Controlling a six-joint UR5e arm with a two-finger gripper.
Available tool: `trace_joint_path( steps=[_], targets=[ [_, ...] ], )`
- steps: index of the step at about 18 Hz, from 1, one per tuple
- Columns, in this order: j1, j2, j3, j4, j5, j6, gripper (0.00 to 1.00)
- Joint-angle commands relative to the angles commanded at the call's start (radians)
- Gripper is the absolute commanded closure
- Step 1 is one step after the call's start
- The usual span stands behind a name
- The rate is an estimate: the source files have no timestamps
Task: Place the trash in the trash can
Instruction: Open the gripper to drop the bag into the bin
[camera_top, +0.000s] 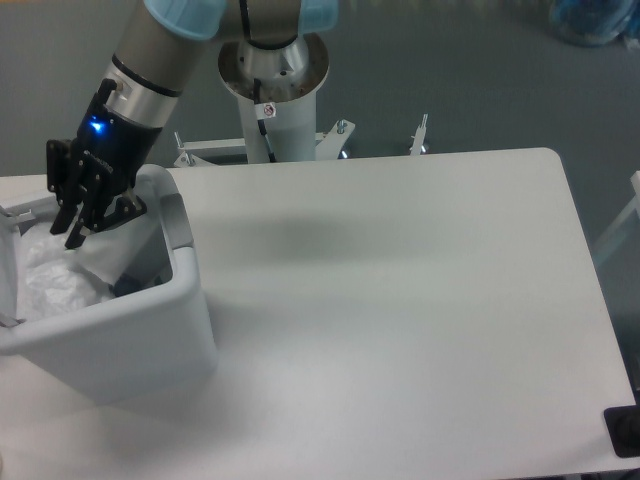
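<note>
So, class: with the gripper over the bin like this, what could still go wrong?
1. The crinkled bag lies heaped high inside the trash can; it might spring up or catch on the gripper as it lifts.
2. The gripper hangs close to the bin's rim; a sideways retreat might knock it.

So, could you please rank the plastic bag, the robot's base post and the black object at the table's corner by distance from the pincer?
1. Plastic bag, just below the pincer, in the bin.
2. Base post, behind the table.
3. Black object, near right corner.
</note>
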Motion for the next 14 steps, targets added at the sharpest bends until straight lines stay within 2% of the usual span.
trace_joint_path(
  steps=[2,4,9,14],
  targets=[
    [0.017,0.005,0.037,0.000,0.127,0.003,0.00],
    [0.081,0.012,0.069,0.000,0.229,-0.008,0.00],
    [0.256,0.037,0.081,-0.012,0.267,-0.009,0.00],
    [0.351,0.037,0.089,-0.012,0.300,0.035,0.00]
  ],
)
